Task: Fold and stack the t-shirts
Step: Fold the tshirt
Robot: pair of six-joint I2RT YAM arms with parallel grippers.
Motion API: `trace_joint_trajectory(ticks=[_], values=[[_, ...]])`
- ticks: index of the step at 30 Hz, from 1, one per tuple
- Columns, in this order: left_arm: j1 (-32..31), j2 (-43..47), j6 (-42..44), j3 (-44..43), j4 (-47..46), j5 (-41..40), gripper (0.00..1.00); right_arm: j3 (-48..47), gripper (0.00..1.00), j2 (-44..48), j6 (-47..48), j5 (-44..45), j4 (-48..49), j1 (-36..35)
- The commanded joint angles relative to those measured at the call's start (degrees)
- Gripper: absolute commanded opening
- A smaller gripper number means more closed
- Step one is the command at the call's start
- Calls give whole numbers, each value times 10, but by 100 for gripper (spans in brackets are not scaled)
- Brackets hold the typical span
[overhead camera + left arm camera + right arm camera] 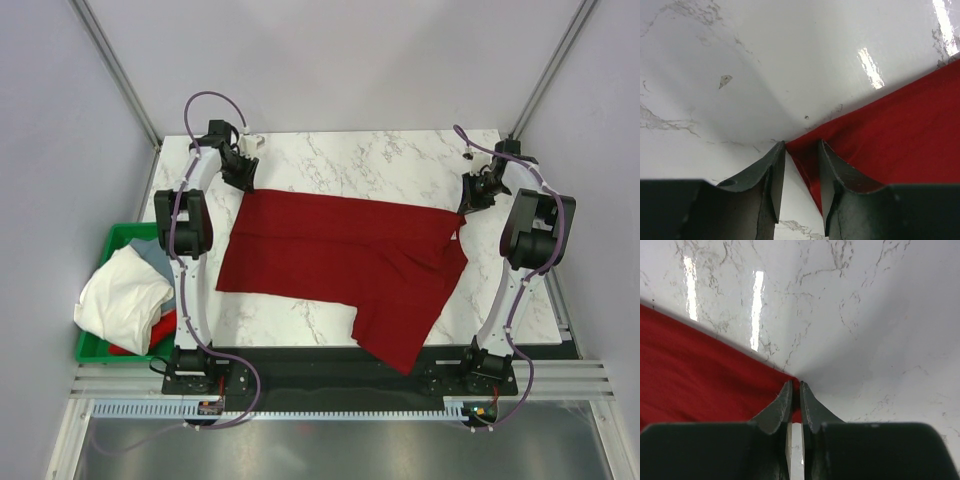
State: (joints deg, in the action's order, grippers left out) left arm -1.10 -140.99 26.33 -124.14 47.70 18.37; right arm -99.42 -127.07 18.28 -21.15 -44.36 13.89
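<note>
Left gripper: we note its fingers a narrow gap apart, straddling the far-left corner of the dark red t-shirt; cloth lies in the gap, and we see no pinch on it. Right gripper: fingers drawn almost together on the far-right corner of the same garment, with only a slit between them.

Table: white marble, bare in a broad band beyond the shirt's far edge, and bare again in a strip at the near left and along the right side.

The dark red t-shirt lies spread across the middle of the table. Its far edge runs between the two grippers, its left edge stops short of the table's left side, and its near-right part reaches over the table's near edge. A small white label shows near the right gripper.

Green bin: off the table's left side, beside the left arm. A white t-shirt is heaped on it and spills over its outer rim; grey cloth and red cloth show beneath.
</note>
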Motion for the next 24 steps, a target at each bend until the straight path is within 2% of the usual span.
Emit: trace_joint_trajectory(ticks=[1, 4, 6, 7, 15, 21, 24], values=[[-3, -17, -10, -7, 8, 14, 36, -3, 12, -7, 10, -7, -8, 2], [-3, -25, -8, -10, 10, 23, 19, -3, 5, -11, 12, -12, -8, 0], [-5, -33, -1, -22, 19, 25, 14, -6, 2, -13, 15, -14, -9, -2], [-5, -37, 2, -25, 18, 25, 2, -8, 0, -16, 18, -14, -8, -1], [0, 6, -23, -66, -1, 56, 2, -70, 0, 13, 18, 23, -8, -5], [0, 105, -39, -73, -18, 112, 2, -80, 0, 123, 26, 44, -4, 0], [0, 158, -51, -66, -27, 127, 2, -61, 0, 208, 32, 51, -2, 3]])
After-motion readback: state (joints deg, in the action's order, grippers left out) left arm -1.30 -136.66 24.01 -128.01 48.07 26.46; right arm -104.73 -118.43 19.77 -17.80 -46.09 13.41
